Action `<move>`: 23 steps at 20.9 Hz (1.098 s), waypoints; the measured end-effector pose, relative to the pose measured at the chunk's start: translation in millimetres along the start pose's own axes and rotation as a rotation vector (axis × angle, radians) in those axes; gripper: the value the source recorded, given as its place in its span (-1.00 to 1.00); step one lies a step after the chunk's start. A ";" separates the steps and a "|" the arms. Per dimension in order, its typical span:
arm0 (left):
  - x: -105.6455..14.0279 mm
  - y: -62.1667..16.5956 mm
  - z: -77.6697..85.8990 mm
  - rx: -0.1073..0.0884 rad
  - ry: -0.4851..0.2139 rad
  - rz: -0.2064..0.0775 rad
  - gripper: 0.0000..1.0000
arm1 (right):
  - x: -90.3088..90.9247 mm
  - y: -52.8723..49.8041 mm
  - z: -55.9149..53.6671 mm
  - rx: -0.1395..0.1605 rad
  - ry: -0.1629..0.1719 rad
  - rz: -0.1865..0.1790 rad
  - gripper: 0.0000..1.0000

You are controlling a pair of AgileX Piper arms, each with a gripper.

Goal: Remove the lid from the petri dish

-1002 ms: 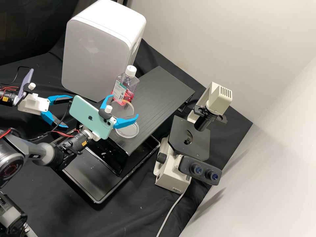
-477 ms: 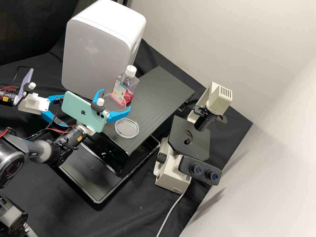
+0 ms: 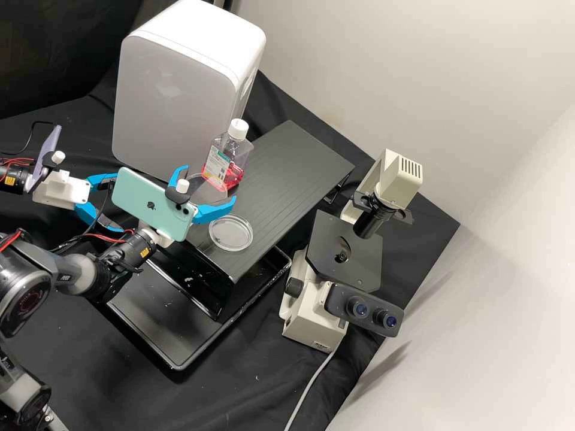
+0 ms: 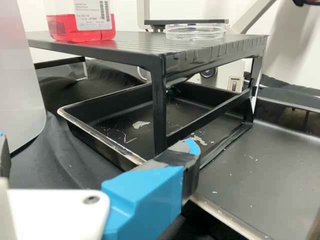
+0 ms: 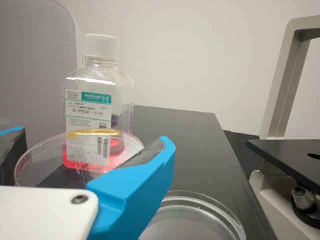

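Within the right hand (image 3: 210,186) sits the lid (image 5: 46,157), dish (image 3: 230,233) just beside.

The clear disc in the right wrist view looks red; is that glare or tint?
Right wrist view: neither; the lid is transparent, and red liquid in the bottle shows through it. High view: held in the right end effector, it looks colourless.

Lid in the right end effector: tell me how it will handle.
The lid is thin clear plastic, so probably light and fairly stiff. Held by its rim in the right end effector, its smooth edge might slip. Squeezed hard, it could crack.
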 end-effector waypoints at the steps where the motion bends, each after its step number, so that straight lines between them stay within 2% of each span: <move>1: 0.0 0.0 0.0 0.000 0.000 0.000 1.00 | -0.4 -1.6 -0.4 0.000 0.002 -0.006 -1.00; 3: 0.0 0.0 0.0 0.000 0.000 0.000 1.00 | -1.7 -6.9 1.2 -0.014 -0.005 -0.027 -1.00; 7: 0.0 0.0 0.0 0.000 0.000 0.000 1.00 | -1.6 -11.8 3.6 -0.015 -0.022 -0.051 -1.00; 13: 0.0 0.0 0.0 0.000 0.000 0.000 1.00 | -0.7 -16.1 4.8 -0.016 -0.032 -0.062 -1.00; 15: 0.0 0.0 0.0 0.000 0.000 0.000 1.00 | -0.2 -18.2 6.3 -0.030 -0.038 -0.070 -1.00; 23: 0.0 0.0 0.0 0.000 0.000 0.000 1.00 | 0.1 -19.3 8.8 -0.028 -0.057 -0.073 -1.00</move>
